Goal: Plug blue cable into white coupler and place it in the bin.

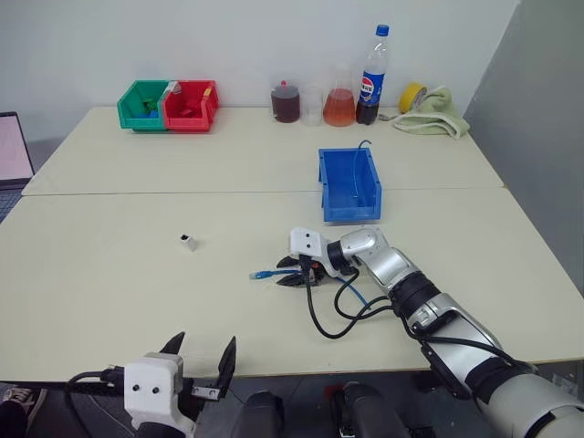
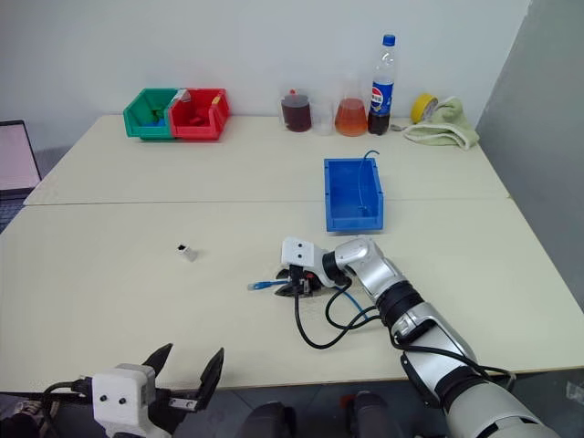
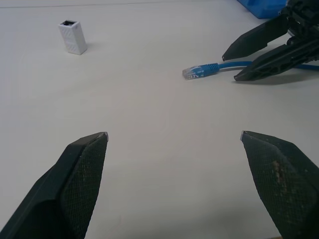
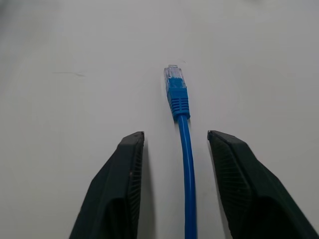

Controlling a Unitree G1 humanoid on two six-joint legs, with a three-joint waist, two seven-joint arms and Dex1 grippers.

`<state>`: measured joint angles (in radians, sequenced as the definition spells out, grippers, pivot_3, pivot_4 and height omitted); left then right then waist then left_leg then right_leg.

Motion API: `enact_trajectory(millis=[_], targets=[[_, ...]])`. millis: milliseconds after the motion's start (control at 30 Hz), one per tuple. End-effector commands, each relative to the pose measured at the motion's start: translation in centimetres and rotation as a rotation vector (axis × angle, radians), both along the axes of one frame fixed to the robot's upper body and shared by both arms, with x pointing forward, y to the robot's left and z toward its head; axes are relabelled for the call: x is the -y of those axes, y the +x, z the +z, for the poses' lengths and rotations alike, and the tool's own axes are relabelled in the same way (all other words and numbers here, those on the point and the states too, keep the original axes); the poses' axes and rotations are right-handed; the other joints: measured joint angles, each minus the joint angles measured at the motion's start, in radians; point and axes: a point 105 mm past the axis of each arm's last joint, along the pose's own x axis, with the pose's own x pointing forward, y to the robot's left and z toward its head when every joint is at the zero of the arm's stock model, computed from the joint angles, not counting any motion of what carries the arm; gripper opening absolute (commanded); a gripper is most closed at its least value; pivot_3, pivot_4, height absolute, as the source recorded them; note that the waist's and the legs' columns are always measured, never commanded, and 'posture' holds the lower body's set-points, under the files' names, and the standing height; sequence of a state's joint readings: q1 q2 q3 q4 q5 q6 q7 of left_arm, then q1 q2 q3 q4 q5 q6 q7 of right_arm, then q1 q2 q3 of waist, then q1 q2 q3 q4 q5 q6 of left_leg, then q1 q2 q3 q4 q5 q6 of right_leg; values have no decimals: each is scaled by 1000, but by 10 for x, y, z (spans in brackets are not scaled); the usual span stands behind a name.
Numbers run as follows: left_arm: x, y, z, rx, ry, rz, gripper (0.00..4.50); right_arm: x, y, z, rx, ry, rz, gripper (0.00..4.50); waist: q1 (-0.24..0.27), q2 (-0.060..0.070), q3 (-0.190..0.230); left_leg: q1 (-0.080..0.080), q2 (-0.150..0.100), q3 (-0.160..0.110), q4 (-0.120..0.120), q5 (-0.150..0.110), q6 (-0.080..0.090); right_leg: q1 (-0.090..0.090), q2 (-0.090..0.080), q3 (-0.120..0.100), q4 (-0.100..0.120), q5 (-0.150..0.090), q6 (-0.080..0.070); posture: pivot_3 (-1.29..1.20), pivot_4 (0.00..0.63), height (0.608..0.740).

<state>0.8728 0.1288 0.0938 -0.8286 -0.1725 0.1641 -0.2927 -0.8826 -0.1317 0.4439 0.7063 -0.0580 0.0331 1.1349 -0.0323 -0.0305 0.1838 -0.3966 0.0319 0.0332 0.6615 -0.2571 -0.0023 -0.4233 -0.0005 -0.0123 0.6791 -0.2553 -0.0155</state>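
Observation:
The blue cable (image 1: 263, 274) lies on the cream table (image 1: 137, 292), its clear-tipped plug (image 4: 174, 79) pointing toward the table's left side. My right gripper (image 1: 290, 274) is low over the table and open. Its two fingers straddle the cable (image 4: 186, 164) just behind the plug without touching it. The white coupler (image 1: 188, 242) stands alone on the table to the left, socket face up (image 3: 71, 36). My left gripper (image 1: 203, 358) hangs open at the table's near edge, holding nothing. The blue bin (image 1: 349, 185) sits beyond the right gripper, with a thin blue wire draped over its edge.
Green (image 1: 141, 105) and red (image 1: 190, 105) bins stand at the back left. A cola bottle (image 1: 371, 78), flask, jars, yellow tape and a cloth (image 1: 433, 114) line the back right. A laptop (image 1: 11, 151) is at the far left. Black arm cables (image 1: 328, 319) loop by the right wrist.

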Motion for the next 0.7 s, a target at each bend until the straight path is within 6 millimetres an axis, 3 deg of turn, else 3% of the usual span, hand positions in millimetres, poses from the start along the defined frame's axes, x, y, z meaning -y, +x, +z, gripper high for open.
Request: enact_trajectory(millis=[33,233,700], targets=[[-2,4,8,34,21,0,4500,2,2,24,28,71,-5,3198,0,0,0,0,0,0,0,0,0,0,0,0,0,0,0,0,150,740],[-5,10,10,40,31,-17,4500,18,1,35,5,109,-56,4401,1,0,0,0,0,0,0,0,0,0,0,0,0,0,0,0,150,740],[-18,38,17,74,67,4,4500,50,-28,76,-42,266,-52,4453,3,0,0,0,0,-1,0,0,0,1,0,-1,0,0,0,0,150,740]])
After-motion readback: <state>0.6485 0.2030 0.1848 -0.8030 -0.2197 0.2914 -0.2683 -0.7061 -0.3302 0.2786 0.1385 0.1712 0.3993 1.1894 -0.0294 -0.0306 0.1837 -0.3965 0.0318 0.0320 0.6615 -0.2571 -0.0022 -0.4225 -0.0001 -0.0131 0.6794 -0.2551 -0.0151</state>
